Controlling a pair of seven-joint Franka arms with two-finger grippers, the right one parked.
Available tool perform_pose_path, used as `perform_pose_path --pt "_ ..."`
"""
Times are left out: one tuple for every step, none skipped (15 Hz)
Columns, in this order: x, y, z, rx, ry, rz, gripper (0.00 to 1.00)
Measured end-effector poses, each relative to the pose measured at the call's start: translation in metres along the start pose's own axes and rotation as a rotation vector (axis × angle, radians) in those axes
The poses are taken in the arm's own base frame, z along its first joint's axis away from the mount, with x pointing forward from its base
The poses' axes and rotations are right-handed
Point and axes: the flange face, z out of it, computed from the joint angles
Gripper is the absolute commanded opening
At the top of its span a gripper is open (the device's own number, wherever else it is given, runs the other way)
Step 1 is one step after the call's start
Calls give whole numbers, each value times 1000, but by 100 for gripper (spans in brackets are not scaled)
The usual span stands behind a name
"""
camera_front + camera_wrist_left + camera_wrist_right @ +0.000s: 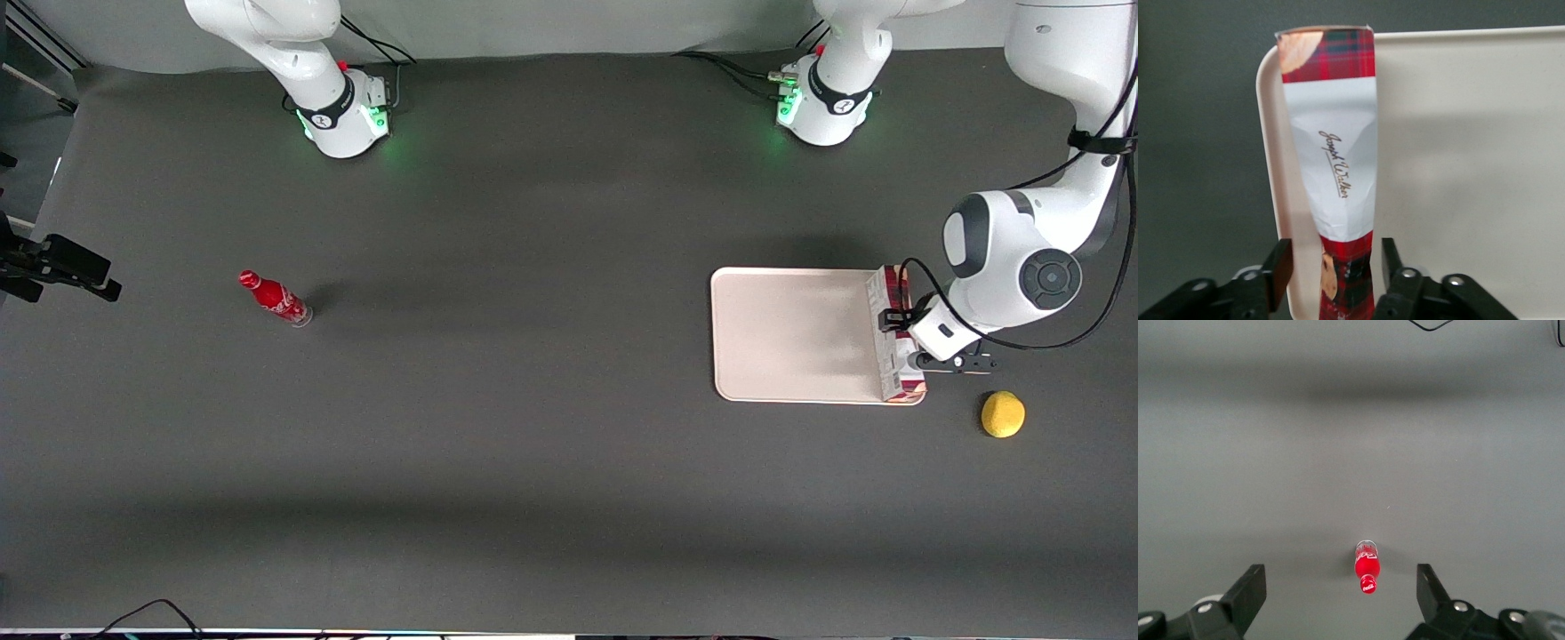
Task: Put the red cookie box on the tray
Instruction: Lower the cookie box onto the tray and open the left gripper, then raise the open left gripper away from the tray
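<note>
The box (893, 333) lies along the tray's (791, 338) edge nearest the working arm. The gripper (1337, 267) straddles it, its 2 fingers (1279, 263) spread and apart from the sides: released. The carton looks light, stiff and crushable, best pinched across its narrow sides at mid-length.

My arm (1013, 258) is glossy white, built of rounded shells, with a dark grey disc capping one joint and a grey band curving over the next. Thin black cables loop along it and down to the wrist. My base (822, 98) wears a black ring with a small white mark and glows green at its foot, with black leads running off it. My gripper (1331, 277) has matte black, blocky fingers (1278, 263) fixed with shiny round screw heads.
</note>
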Motion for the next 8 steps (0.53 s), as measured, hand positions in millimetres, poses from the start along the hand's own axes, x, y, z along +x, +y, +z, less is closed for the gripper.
perform_pose_path --pt "2 -1 -9 1 -4 -1 100" --pt "6 -2 -24 2 -16 -2 100" --pt "11 -3 -45 3 -28 -3 100" --pt "16 -4 -77 6 -32 -4 100" --pt "20 -4 -106 8 -27 -5 100" --pt "22 -3 -139 11 -17 -3 100" --pt "22 1 -174 13 -5 1 100" --pt "19 4 -208 14 5 4 100"
